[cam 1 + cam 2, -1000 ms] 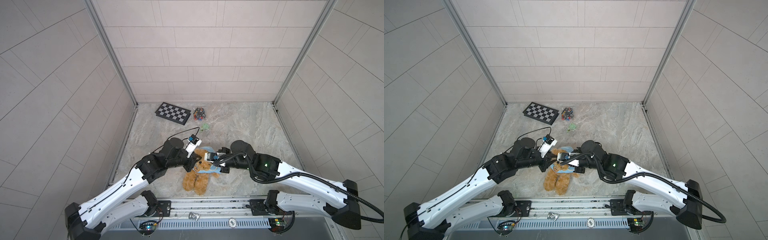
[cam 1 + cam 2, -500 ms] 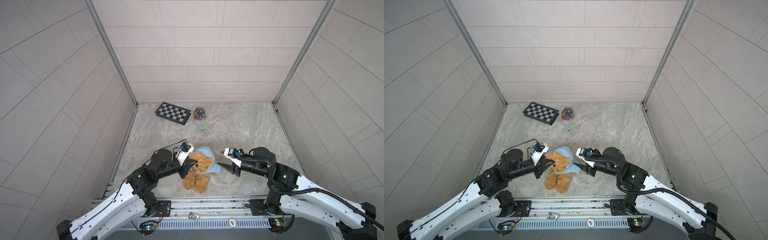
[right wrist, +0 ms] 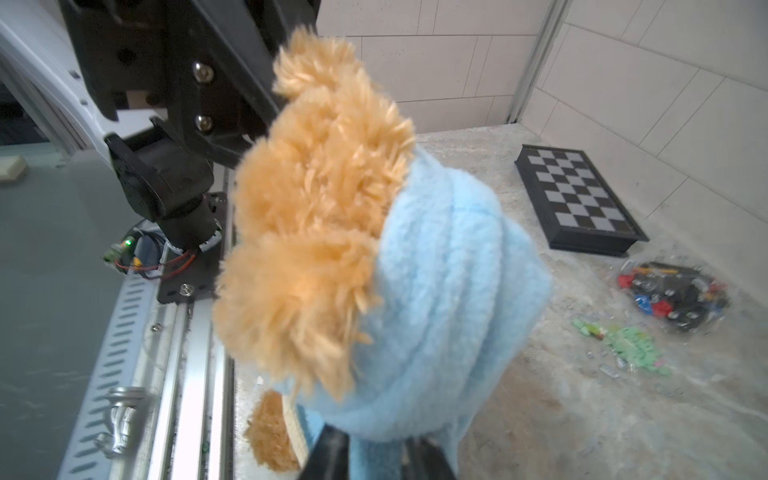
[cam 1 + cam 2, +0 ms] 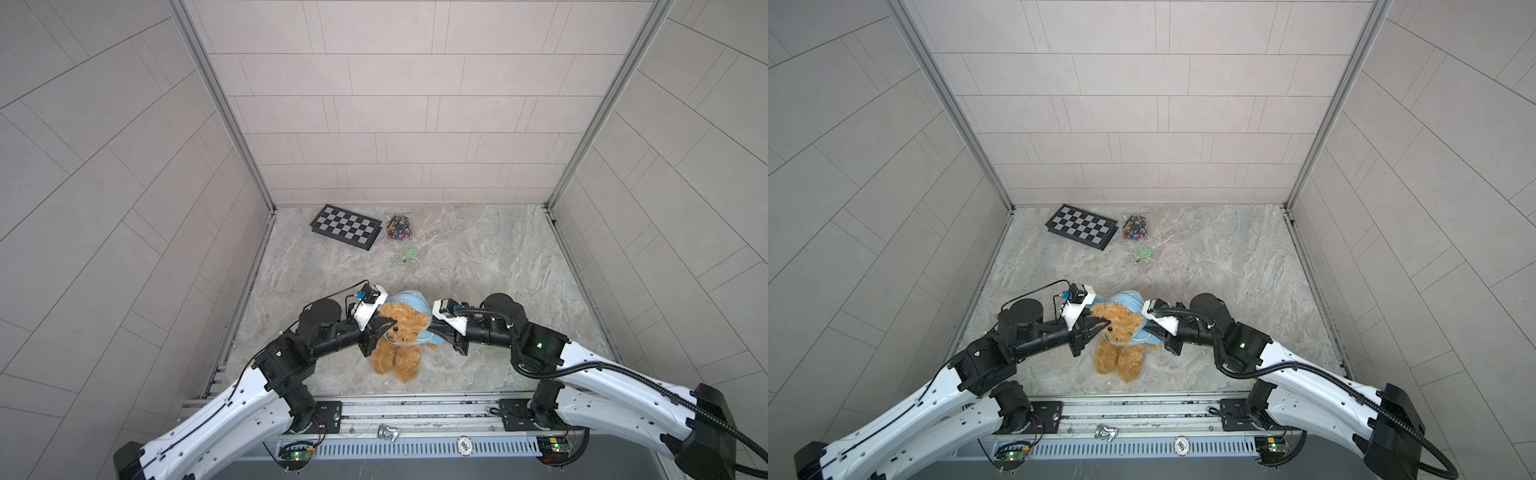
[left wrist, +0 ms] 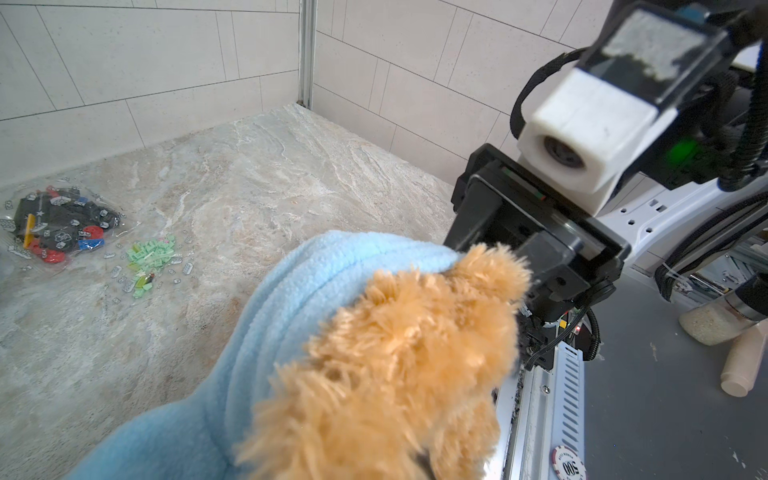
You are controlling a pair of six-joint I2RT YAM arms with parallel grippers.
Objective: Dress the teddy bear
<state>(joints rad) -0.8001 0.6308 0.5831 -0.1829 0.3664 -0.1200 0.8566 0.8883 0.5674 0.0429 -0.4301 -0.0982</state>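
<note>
One teddy bear (image 4: 405,322), one hoodie (image 4: 409,300), one chessboard (image 4: 345,227), one brick bag (image 4: 400,227)

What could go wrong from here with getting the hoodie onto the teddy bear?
The right tool pinches only the fleece of the hoodie, which sits bunched behind the head of the teddy bear. A hard pull might slide it off rather than down. The left tool is right at the bear's head and close to the right one, so they could collide.
</note>
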